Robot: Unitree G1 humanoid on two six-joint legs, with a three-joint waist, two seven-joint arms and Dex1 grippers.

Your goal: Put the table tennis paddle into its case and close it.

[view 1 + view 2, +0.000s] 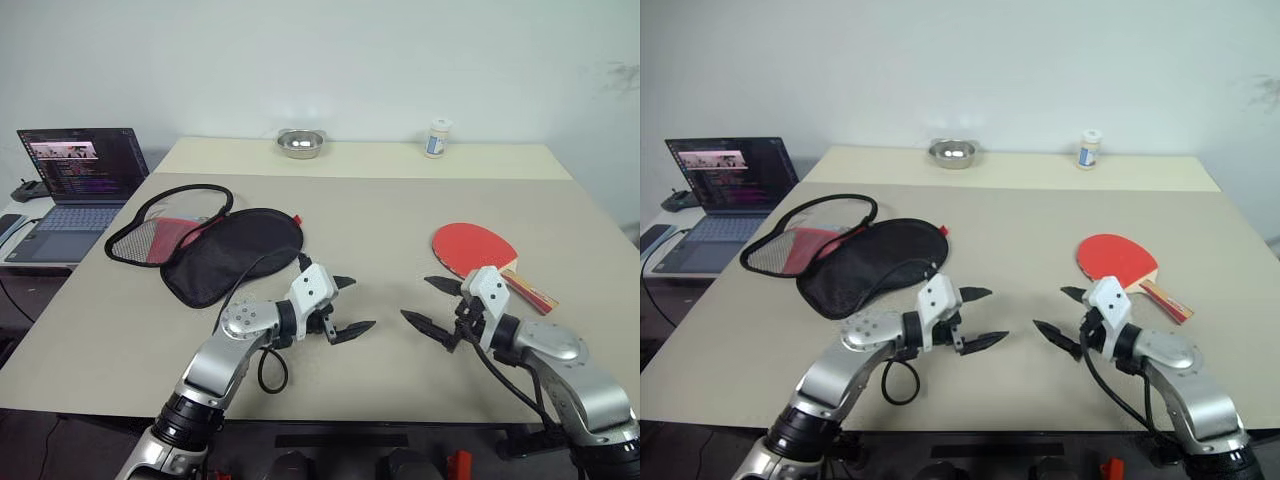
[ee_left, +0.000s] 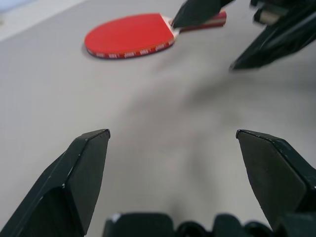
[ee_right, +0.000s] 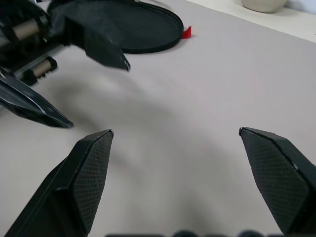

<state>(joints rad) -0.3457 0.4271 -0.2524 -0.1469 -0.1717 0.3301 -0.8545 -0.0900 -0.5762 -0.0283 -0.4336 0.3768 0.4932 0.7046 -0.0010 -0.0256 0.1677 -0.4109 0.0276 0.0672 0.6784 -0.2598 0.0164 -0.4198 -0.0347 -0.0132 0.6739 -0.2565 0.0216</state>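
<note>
Both my grippers are spread wide and holding nothing: left gripper (image 1: 347, 306) and right gripper (image 1: 432, 304) hover over bare table (image 1: 380, 215), tips pointing at each other. Task not started.

Risks, my guess: the table tennis paddle (image 1: 477, 248) lies flat, red face up, so a pinch from above could slide off the thin blade or skid it toward the table's right edge. Going for the handle looks safer. The case (image 1: 205, 243) is floppy and unzipped, flap folded back with the red lining showing; pushing the paddle in one-handed could just shove the pouch along or collapse the mouth. The zipper may snag if the fabric bunches.

The paddle sits just beyond my right gripper, with its striped handle pointing at the right edge. The case lies well apart, on the left, beyond my left gripper.
</note>
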